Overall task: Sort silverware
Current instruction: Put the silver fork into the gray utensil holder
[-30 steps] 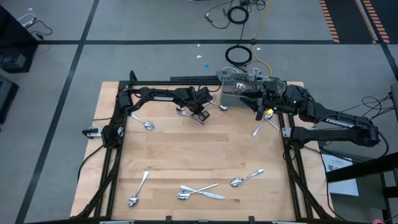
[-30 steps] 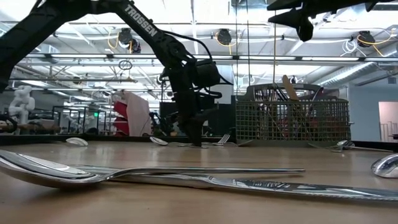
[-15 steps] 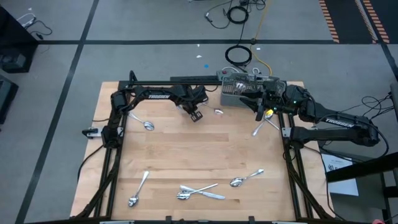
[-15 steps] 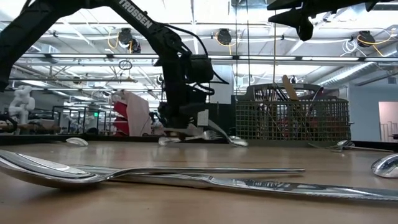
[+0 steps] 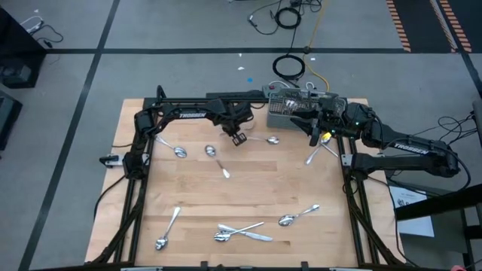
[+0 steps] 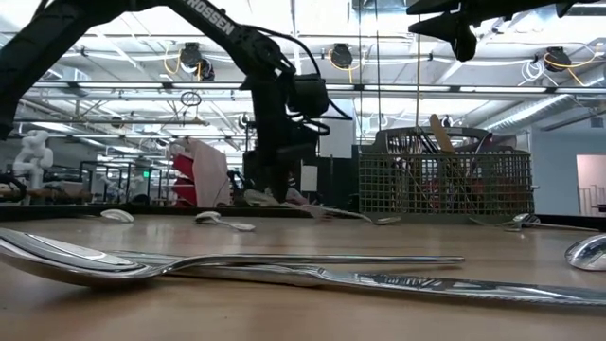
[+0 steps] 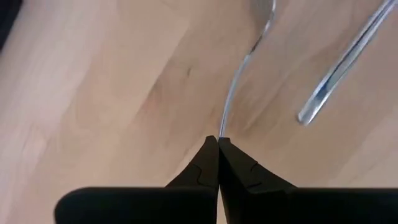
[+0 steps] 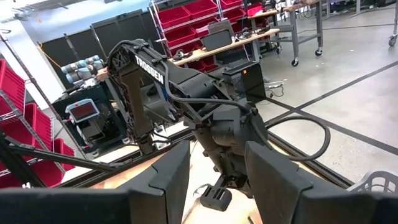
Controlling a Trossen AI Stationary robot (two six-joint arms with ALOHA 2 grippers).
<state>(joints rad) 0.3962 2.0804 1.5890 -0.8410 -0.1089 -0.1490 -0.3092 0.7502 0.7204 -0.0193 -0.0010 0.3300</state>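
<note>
Left pincer (image 6: pixel 268 194) hangs low over the tabletop (image 6: pixel 303 251); wire basket (image 6: pixel 445 185) behind; large spoon (image 6: pixel 142 265) lies foremost.

Shiny silver spoons, forks and a knife lie scattered flat on the wooden table. Near the far edge, one spoon (image 5: pixel 179 151) lies at the left, another spoon (image 5: pixel 213 155) just right of it, and a third spoon (image 5: pixel 272 140) beside the basket. Two crossed pieces (image 5: pixel 319 150) lie at the right. Along the near edge lie a lone spoon (image 5: pixel 167 229), a crossed cluster (image 5: pixel 239 232) and another spoon (image 5: pixel 296 217).
</note>
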